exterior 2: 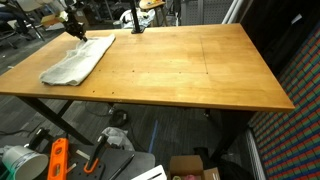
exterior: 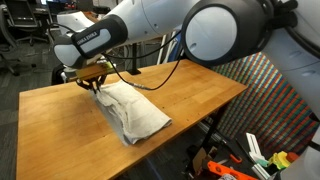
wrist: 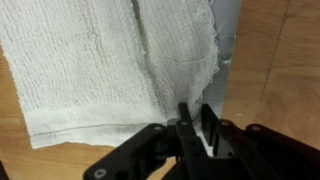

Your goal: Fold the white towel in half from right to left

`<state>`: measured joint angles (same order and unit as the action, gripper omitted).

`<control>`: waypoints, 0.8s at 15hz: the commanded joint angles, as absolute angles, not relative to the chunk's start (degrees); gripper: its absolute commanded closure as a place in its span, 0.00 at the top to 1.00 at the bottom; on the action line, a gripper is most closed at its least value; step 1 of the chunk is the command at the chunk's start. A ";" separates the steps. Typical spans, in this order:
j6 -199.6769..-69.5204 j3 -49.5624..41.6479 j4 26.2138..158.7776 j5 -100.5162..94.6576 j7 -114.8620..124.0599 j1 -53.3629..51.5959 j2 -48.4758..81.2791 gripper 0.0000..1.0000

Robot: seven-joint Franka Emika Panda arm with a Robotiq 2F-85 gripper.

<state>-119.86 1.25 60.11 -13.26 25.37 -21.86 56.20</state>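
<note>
The white towel [exterior: 133, 110] lies on the wooden table [exterior: 190, 95], partly bunched, and shows in both exterior views [exterior 2: 75, 62]. My gripper [exterior: 93, 80] is at the towel's far corner, fingers partly open at a fold of the cloth. In the wrist view the towel [wrist: 100, 70] fills the upper left, with a raised ridge running down into my gripper [wrist: 193, 120], which is partly open at the towel's edge. A strip of grey shows at the towel's right side.
The table is wide, with bare wood across the middle and far side [exterior 2: 190, 60]. Office chairs and clutter stand behind the table. Tools and boxes [exterior 2: 60, 160] lie below the table edge.
</note>
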 commanded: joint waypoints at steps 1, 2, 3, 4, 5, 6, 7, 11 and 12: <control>-117.10 0.28 52.03 -10.33 26.30 -21.97 59.50 0.00; -116.72 0.45 50.88 -9.44 26.75 -21.77 59.93 0.00; -116.32 0.69 49.77 -8.58 27.22 -21.60 60.36 0.01; -115.81 0.85 48.73 -7.69 27.71 -21.54 60.75 0.01; -115.55 0.99 47.66 -6.71 28.25 -21.48 61.20 0.01; -115.22 0.89 46.66 -6.15 28.71 -21.53 61.73 0.16; -114.88 0.76 45.70 -5.47 29.57 -21.56 62.22 0.32; -114.93 1.71 43.36 -3.86 31.45 -20.57 63.33 0.60; -115.57 1.19 42.93 -4.06 32.21 -20.58 63.61 0.69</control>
